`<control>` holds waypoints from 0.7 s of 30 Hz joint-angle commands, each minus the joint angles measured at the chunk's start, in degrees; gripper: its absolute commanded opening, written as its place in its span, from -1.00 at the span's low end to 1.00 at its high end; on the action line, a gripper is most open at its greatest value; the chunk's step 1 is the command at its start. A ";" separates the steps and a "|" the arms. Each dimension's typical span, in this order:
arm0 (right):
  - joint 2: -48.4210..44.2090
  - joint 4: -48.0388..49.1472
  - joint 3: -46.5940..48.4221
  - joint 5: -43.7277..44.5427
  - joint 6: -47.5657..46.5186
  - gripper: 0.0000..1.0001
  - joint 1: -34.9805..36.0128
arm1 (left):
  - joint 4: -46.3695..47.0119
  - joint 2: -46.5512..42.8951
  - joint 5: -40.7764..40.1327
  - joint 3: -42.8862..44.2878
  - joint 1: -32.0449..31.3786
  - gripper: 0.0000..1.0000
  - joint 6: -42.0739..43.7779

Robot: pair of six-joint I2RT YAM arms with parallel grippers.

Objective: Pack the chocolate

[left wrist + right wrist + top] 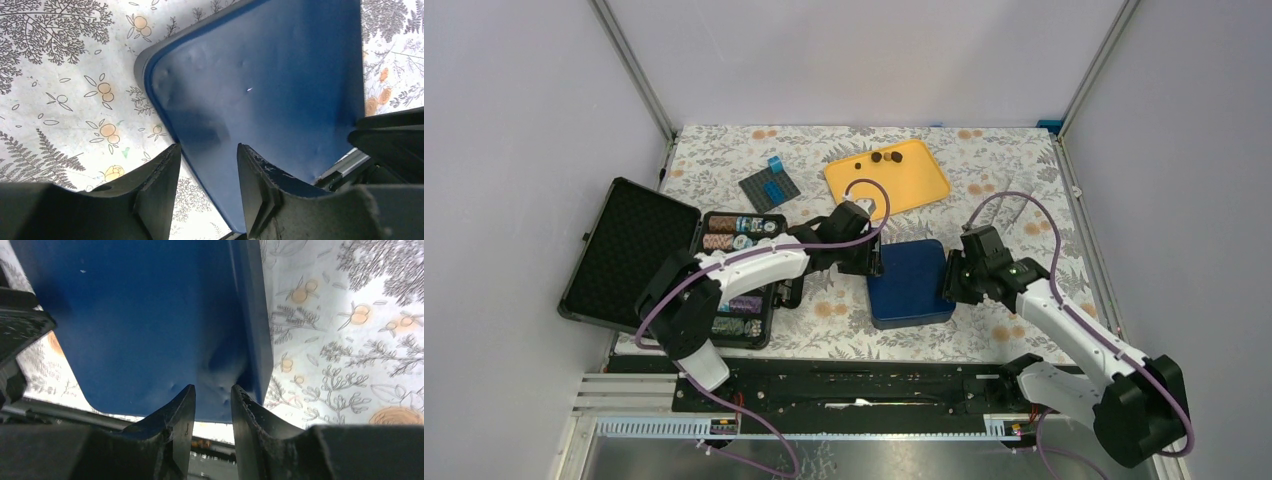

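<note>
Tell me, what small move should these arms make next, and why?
Probably open the right jaw and move it towards the blue box's back right corner, to lift or open the box: the jaws stand apart at its opposite edges, while the chocolate sits unpacked on the yellow tray.

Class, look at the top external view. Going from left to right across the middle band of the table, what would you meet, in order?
open black case → left end effector → blue box → right end effector
</note>
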 commanded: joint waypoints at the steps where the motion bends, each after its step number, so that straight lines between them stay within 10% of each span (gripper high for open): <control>1: 0.37 0.14 -6.78 2.20 4.12 -0.21 0.54 | 3.40 3.27 2.10 -0.12 -0.02 -0.05 0.08; 11: -2.90 0.15 6.50 6.61 3.58 -0.14 0.53 | 0.91 -0.88 1.35 0.85 -0.04 -0.03 0.75; 21: 17.70 4.74 25.02 9.72 -7.03 0.03 -0.17 | 0.55 -0.01 -4.66 8.35 0.54 0.08 1.02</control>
